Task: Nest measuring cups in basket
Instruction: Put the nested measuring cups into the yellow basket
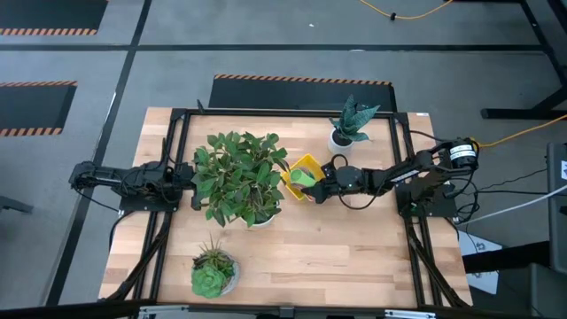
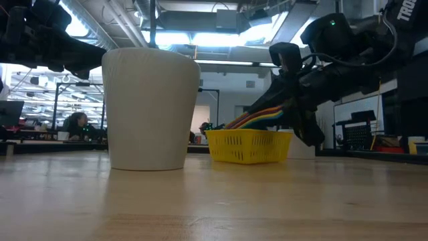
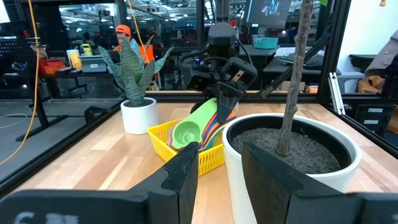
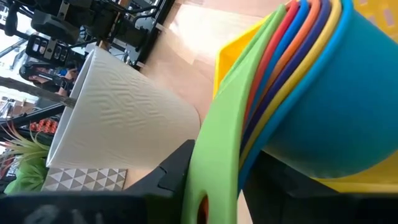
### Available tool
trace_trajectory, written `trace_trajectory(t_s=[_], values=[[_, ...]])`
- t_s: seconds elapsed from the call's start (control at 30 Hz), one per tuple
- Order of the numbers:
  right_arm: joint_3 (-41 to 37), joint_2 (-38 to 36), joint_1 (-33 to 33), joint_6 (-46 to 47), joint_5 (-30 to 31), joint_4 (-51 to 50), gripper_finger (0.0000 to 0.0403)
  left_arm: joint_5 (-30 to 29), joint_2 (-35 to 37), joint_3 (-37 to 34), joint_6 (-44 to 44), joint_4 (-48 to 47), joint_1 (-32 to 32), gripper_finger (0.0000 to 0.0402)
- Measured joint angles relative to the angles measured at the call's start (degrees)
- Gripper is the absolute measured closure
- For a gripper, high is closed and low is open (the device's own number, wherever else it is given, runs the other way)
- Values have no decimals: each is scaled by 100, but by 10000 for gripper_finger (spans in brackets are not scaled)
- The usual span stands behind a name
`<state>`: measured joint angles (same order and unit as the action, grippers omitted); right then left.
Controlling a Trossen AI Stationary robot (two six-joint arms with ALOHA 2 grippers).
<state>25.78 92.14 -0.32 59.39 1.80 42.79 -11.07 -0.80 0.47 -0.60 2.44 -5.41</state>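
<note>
The wooden table (image 1: 310,257) carries, largest first, a bushy leafy plant (image 1: 237,175) in a big white pot (image 2: 148,109) near its middle, a spiky succulent (image 1: 213,270) in a patterned pot toward seven o'clock of the high view, and a snake plant (image 1: 352,120) in a small white pot toward one o'clock. Just beside the big pot, on its three o'clock side, sits the yellow basket (image 2: 249,146), its base flat on the table in the low view. The measuring cups (image 3: 198,127) lie stacked one inside another in that basket, tilted, green on the near side of the stack with blue, yellow, orange and red rims behind it, and their flat handles (image 4: 225,140) fan up and out over the basket's rim. The right tool (image 1: 321,182) reaches in from three o'clock and sits at those handles, its fingers on either side of the green handle in the right wrist view; whether they press it or stand just clear, I cannot tell. The left tool (image 1: 188,174) waits at nine o'clock behind the big pot, its fingers (image 3: 186,171) a little spread with nothing between them.
</note>
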Motion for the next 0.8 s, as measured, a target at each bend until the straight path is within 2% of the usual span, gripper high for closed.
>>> trace_trajectory(t_s=[0.57,0.67,0.8], values=[[0,1,0,-577,7,-59,279,1,0,1,0,0,1,285],[0,2,0,-590,7,-59,260,0,2,1,0,-1,1,285],[2,2,-15,-587,50,-107,210,2,0,2,0,0,2,285]])
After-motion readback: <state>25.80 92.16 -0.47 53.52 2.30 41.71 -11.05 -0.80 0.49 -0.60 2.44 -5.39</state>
